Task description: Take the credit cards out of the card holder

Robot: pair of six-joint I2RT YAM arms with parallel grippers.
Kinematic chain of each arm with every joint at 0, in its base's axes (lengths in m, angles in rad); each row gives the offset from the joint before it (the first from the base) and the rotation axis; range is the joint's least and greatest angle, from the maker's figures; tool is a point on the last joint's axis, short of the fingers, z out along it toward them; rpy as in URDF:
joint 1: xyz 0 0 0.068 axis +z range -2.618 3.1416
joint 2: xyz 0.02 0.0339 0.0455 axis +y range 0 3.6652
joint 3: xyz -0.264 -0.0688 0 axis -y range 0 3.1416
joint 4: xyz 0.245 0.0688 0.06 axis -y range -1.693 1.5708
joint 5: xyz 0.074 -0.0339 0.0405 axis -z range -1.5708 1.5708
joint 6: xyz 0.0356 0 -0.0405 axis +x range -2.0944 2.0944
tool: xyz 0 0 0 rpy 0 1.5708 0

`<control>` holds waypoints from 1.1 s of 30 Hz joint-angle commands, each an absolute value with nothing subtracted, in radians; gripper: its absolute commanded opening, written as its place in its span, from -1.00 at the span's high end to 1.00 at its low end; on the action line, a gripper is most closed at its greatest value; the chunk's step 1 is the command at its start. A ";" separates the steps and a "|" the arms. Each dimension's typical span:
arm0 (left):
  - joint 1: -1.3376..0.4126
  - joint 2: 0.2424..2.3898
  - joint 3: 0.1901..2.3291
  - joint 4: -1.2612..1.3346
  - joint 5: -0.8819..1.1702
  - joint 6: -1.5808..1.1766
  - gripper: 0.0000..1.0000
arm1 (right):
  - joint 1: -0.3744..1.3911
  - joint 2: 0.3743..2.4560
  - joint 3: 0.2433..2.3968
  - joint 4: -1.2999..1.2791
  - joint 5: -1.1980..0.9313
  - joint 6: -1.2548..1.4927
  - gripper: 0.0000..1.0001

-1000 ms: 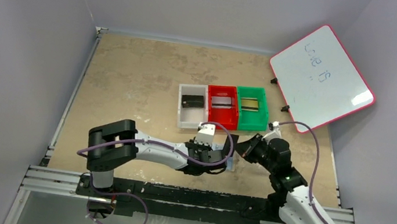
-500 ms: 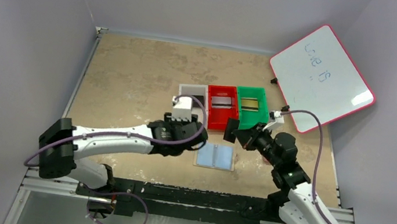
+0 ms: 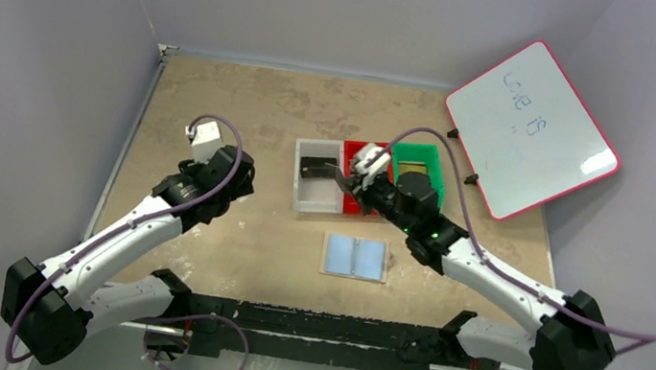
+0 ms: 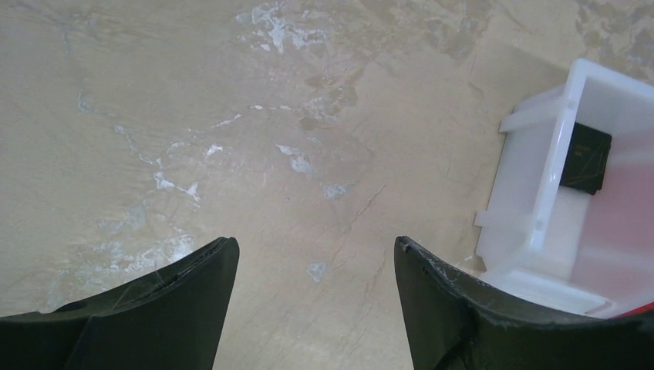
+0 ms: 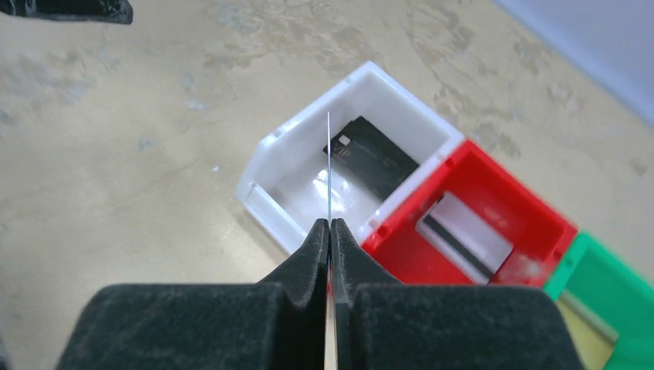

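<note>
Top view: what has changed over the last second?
The left gripper pulled back from the wallet to the far left and is open over bare table. The right gripper, shut on a card, carried it from the wallet up to the white bin. The wallet, now uncovered, lies open. The white bin, the black card in it and the whiteboard stayed put.

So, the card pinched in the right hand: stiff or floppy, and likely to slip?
Probably stiff: the card stands straight, edge-on, beyond the right hand without bending. Likely light, being so thin. Held only by one edge, it could pivot or slip.
</note>
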State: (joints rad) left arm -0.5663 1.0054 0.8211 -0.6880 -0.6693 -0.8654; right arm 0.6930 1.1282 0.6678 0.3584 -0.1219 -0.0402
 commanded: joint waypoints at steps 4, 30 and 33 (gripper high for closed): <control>-0.563 0.984 0.803 -0.719 -0.660 -0.868 -0.48 | 0.783 1.366 0.860 0.388 0.051 -0.597 1.00; -0.568 0.864 0.777 -0.732 -0.684 -0.888 -0.56 | 0.810 1.804 1.167 0.285 0.132 -0.880 1.00; -0.569 0.863 0.775 -0.729 -0.679 -0.887 -0.57 | 0.812 1.824 1.162 0.288 0.139 -0.892 1.00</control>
State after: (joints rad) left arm -0.5652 0.8780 0.7864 -0.7406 -0.6601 -0.8791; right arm 0.8055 1.8561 1.1515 0.2596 0.1146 -0.8734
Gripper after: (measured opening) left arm 0.780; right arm 0.005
